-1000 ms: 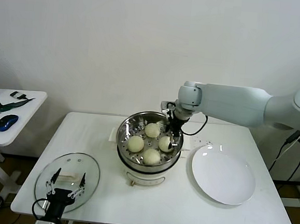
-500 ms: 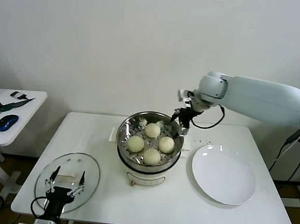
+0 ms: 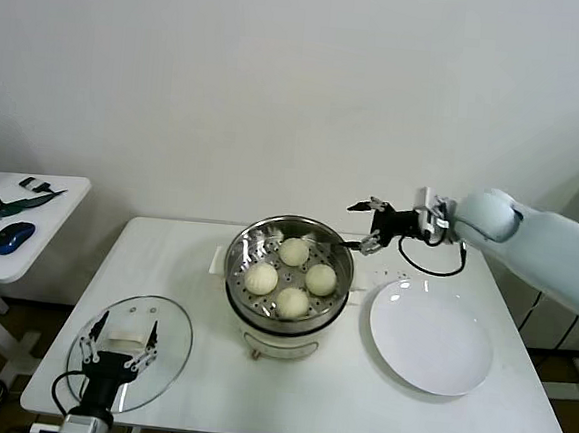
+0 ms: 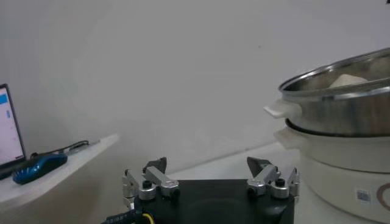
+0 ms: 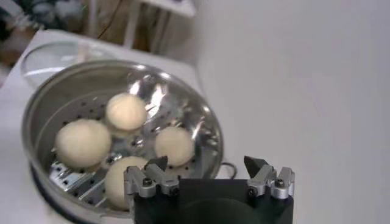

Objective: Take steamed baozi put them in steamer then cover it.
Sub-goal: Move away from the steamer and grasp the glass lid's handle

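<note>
1. Four buns sit in the steamer, which stands near the middle of the tabletop, a little toward its back edge.
2. The buns lie apart from each other on the perforated metal floor; the right wrist view shows all four.
3. The lid lies flat at the tabletop's front left corner, well apart from the steamer, so the steamer is uncovered.
4. The left gripper hovers over the lid with its fingers spread, grasping nothing.
5. The right gripper hangs in the air just beyond the steamer's back right rim, pointing toward the steamer, fingers spread and empty.
6. A white plate lies on the right side of the tabletop, beside the steamer.
7. A small side table stands to the left with a blue mouse on it.
</note>
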